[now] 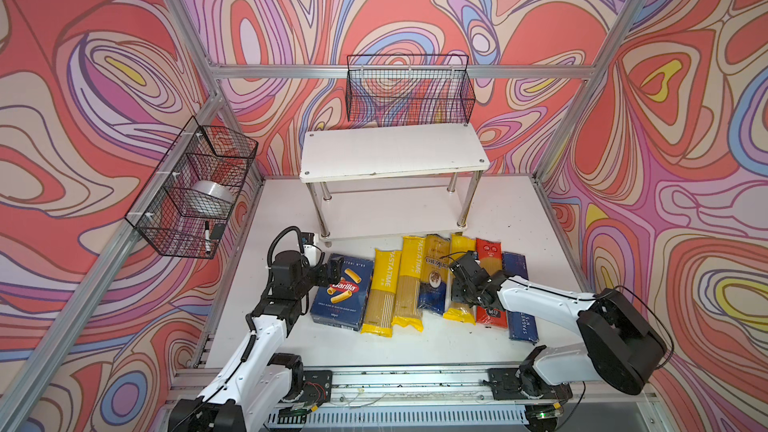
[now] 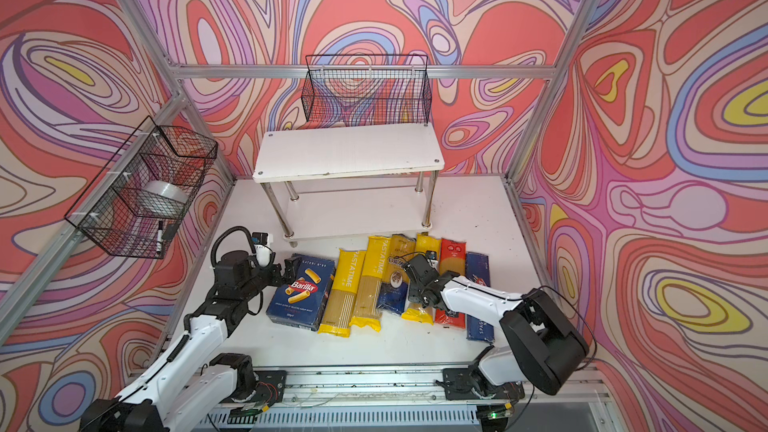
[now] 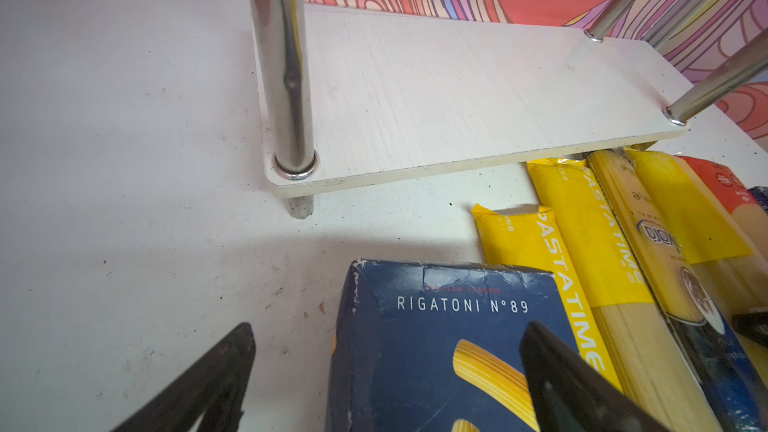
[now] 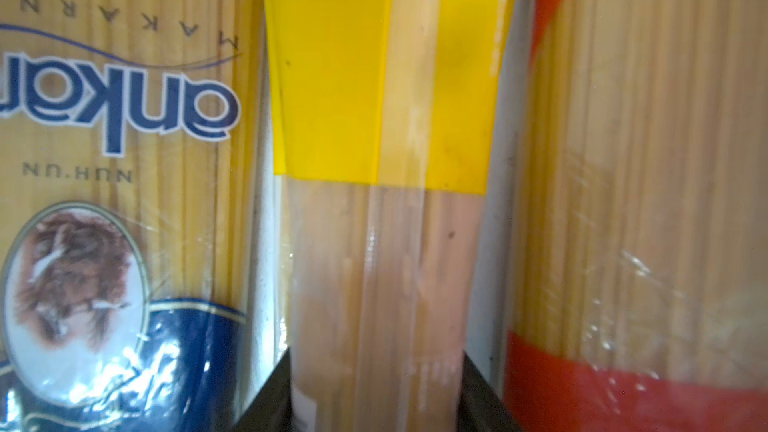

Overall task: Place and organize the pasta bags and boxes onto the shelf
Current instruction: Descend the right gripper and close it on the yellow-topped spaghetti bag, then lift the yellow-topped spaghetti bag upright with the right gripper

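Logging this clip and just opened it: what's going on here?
Two robot arms are set to stock the white shelf, and both of its boards are bare. Every pasta pack lies in a row on the table in front of it. The right pincer is down on a yellow bag between the ankara bag and the red bag, with a finger on each side. Whether it grips yet is unclear. The left pincer hangs open over the far left corner of the rigatoni box.

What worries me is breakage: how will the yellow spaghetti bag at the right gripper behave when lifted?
Probably fairly stiff: the yellow bag is packed with straight strands. Its glossy film may slip in the right gripper.
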`<act>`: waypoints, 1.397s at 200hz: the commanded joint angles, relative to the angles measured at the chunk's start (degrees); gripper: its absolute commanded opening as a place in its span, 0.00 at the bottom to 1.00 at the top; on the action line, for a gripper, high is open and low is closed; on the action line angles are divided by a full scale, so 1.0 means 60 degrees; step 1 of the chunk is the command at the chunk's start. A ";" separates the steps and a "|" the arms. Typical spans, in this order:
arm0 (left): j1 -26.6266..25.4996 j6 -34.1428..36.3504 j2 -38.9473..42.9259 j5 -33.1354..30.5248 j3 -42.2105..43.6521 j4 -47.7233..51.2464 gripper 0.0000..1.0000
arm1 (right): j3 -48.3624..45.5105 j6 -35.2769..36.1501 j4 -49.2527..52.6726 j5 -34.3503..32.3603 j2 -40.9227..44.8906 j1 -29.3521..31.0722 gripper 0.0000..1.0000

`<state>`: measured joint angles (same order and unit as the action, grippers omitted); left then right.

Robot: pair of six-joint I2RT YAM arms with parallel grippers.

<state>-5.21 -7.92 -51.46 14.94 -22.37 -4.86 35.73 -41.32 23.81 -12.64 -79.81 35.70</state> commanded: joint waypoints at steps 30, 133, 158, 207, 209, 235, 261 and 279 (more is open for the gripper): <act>-0.0024 0.0053 -0.0022 -0.0117 -0.0227 0.0184 1.00 | -0.0373 -0.0123 0.0741 0.0200 0.0338 0.0056 0.34; -0.0023 0.0051 0.0004 -0.0123 -0.0226 0.0179 1.00 | -0.0394 0.0166 0.1106 0.0228 0.1458 0.0051 0.07; -0.0025 0.0075 -0.0005 -0.0092 -0.0226 0.0185 1.00 | -0.0304 0.0131 0.1469 0.0276 0.2027 0.0061 0.01; -0.0024 0.0075 0.0016 -0.0091 -0.0208 0.0195 1.00 | -0.0146 0.0063 0.1860 0.0409 0.3075 0.0048 0.00; -0.0025 0.0075 0.0021 -0.0088 -0.0211 0.0188 1.00 | -0.0143 0.0069 0.1875 0.0409 0.3084 0.0052 0.00; -0.0024 0.0075 0.0022 -0.0072 -0.0212 0.0192 1.00 | 0.0101 0.0212 0.2210 0.0411 0.3278 0.0046 0.00; -0.0025 0.0059 -0.0006 -0.0124 -0.0227 0.0193 1.00 | 0.0227 0.0305 0.2258 0.0331 0.3455 0.0055 0.00; -0.0026 0.0047 -0.0006 -0.0153 -0.0227 0.0195 1.00 | 0.0306 0.0365 0.2173 0.0309 0.3580 0.0059 0.00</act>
<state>-5.21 -7.92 -51.46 14.72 -22.39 -4.82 33.93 -39.92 39.48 -8.60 -60.69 35.73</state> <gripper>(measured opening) 0.994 0.238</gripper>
